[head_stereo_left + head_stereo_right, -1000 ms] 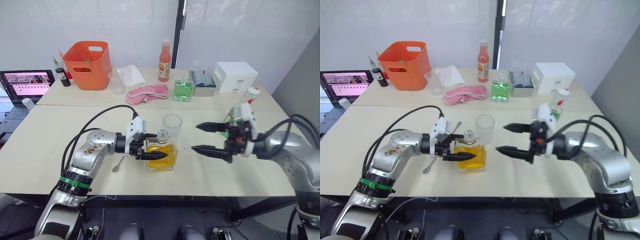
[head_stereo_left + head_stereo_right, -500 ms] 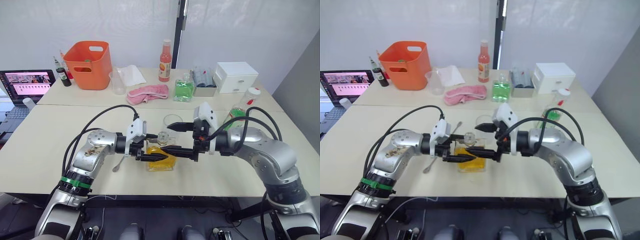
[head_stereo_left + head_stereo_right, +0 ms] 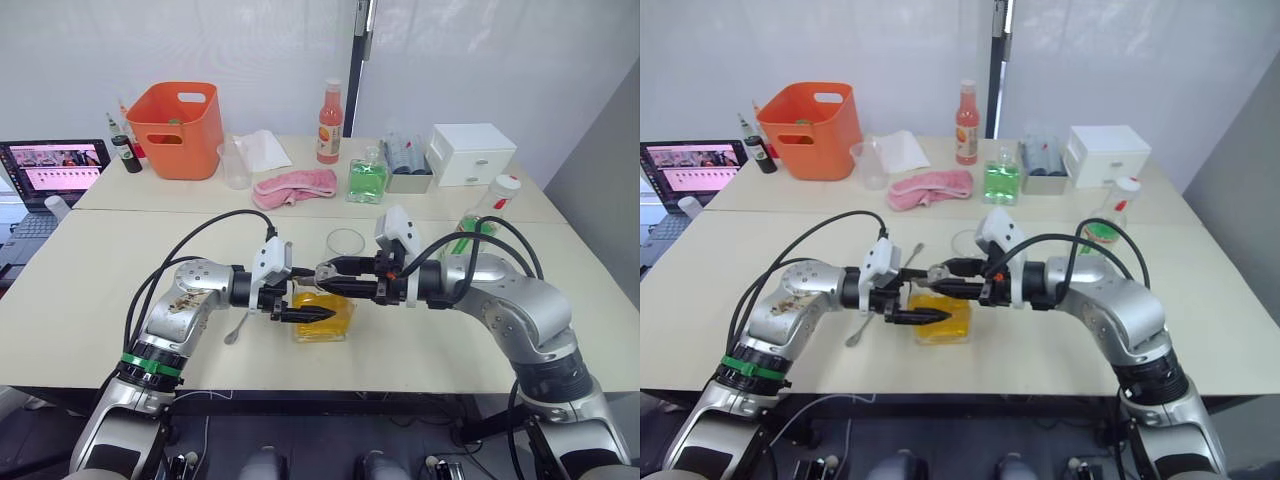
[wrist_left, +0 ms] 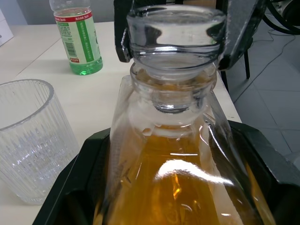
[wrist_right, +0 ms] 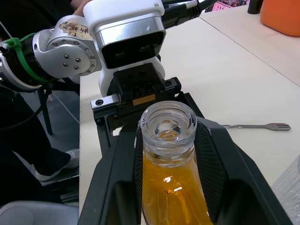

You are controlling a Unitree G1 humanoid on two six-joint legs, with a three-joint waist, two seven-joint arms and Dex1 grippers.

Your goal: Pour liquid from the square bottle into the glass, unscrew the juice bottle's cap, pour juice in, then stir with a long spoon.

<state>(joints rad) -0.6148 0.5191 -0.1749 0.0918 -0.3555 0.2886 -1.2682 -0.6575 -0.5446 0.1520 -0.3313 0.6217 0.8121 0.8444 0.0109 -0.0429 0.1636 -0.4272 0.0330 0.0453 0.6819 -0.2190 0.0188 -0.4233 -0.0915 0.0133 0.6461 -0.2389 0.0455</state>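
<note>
On the worktop (image 3: 120, 260), the left gripper (image 3: 300, 305) has its jaws clamped on the body of the square bottle (image 3: 322, 318), which stands just in front of the glass (image 3: 345, 243). The right gripper (image 3: 330, 277) has its jaws closed on the bottle's round stopper (image 4: 174, 33). The juice bottle (image 4: 78, 40) stands well apart.

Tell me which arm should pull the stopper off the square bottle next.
Right. The right gripper has its fingers on either side of the stopper, while the left gripper is shut on the square bottle, steadying it on the table.
</note>
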